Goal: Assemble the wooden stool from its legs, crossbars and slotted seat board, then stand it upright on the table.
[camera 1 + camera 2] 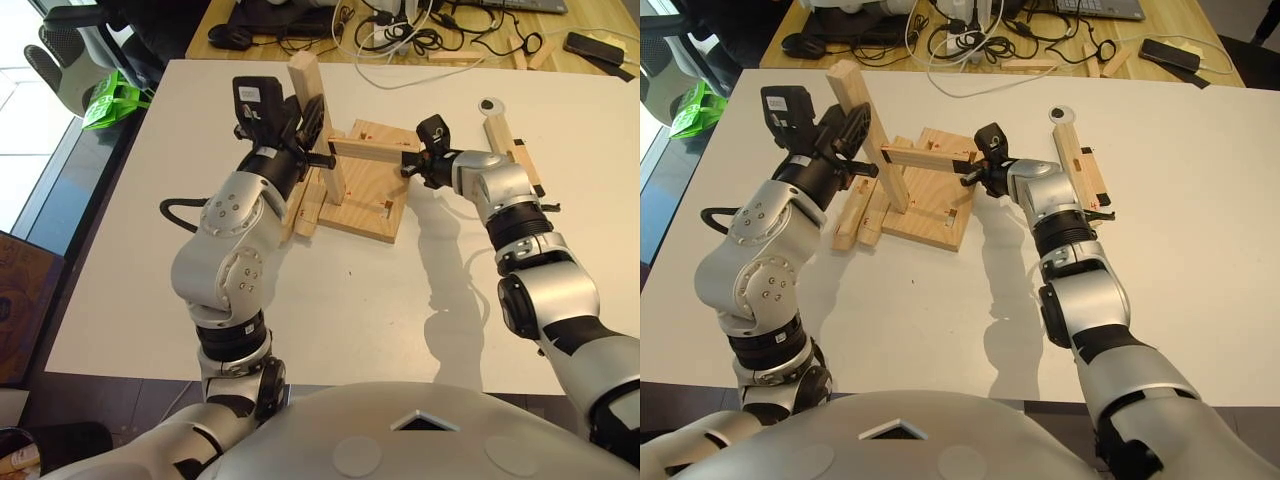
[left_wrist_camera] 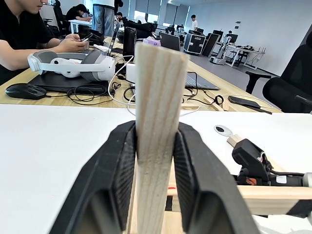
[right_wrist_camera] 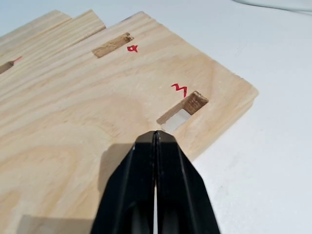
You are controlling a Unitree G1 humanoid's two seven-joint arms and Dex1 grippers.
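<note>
My left gripper (image 1: 305, 128) is shut on a wooden leg (image 1: 318, 105), held upright over the slotted seat board (image 1: 365, 208), which lies flat on the white table. A crossbar (image 1: 368, 150) sticks out sideways from that leg toward my right gripper (image 1: 408, 163). The right gripper sits at the crossbar's free end. Its black fingers (image 3: 156, 161) are pressed together with nothing between them, hovering above the board near a slot (image 3: 183, 109). The left wrist view has the leg (image 2: 158, 97) clamped between both pads.
Loose wooden pieces (image 1: 305, 218) lie against the board's left side. More pieces (image 1: 512, 150) lie to the right, with a small round object (image 1: 491, 104) at their far end. Beyond the table's far edge, a wooden desk (image 1: 470, 50) carries cables and devices.
</note>
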